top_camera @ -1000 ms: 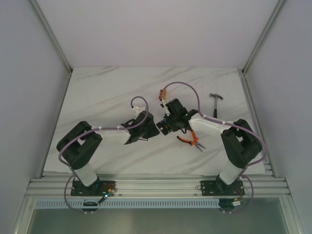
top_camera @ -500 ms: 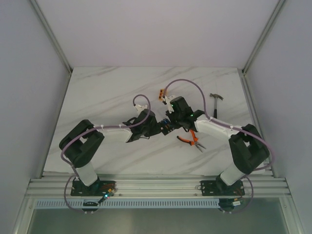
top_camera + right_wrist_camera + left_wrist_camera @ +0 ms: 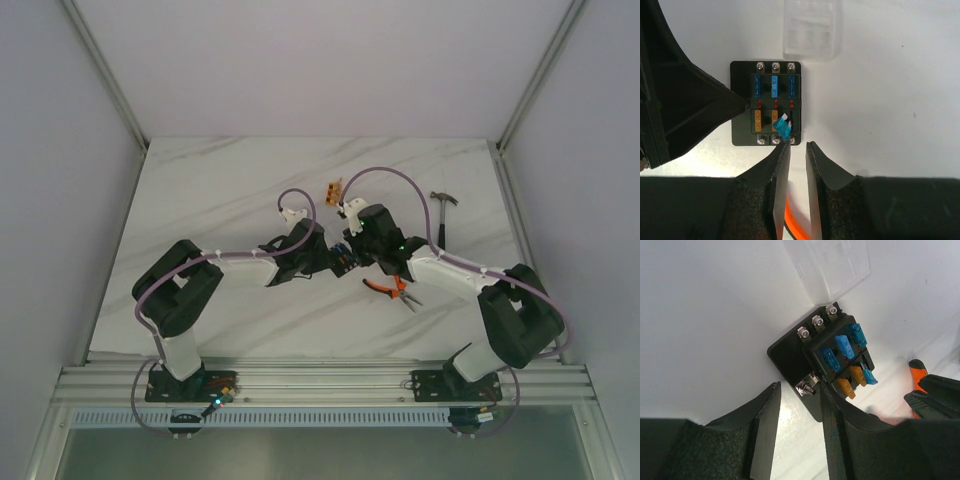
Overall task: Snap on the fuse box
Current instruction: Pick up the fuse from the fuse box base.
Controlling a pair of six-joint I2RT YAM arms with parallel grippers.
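**Two arms at a fuse box on a white marbled table, read from the near side outward.**

Nearer than the box, to its right, one pair of orange-handled steel pliers is lying flat.

At the box's near edge, the right arm's fingers are standing a narrow slit apart and gripping nothing.

At its left side, the left arm's fingers are standing partly open. They are straddling a corner stud, and one tip is touching the box wall, but they are not clamping it.

The small black squarish plastic fuse box is resting flat on the table between the two pairs of fingers. It is carrying six blade fuses, four blue and two amber, and three terminal screws along each of two opposite edges. One blue fuse, in the near right slot, is sitting tilted and looks unseated.

Just beyond the box, one clear plastic cover is lying apart from it.

Farther off are one small orange block and, to the right, one hammer.

Handling, as a judgement: the box is probably light, rigid and likely to slide on the smooth table. It is best braced by its bare side walls, not by the fuses or studs. The cover looks thin and its clips are probably brittle, so it is best taken by its long edges.
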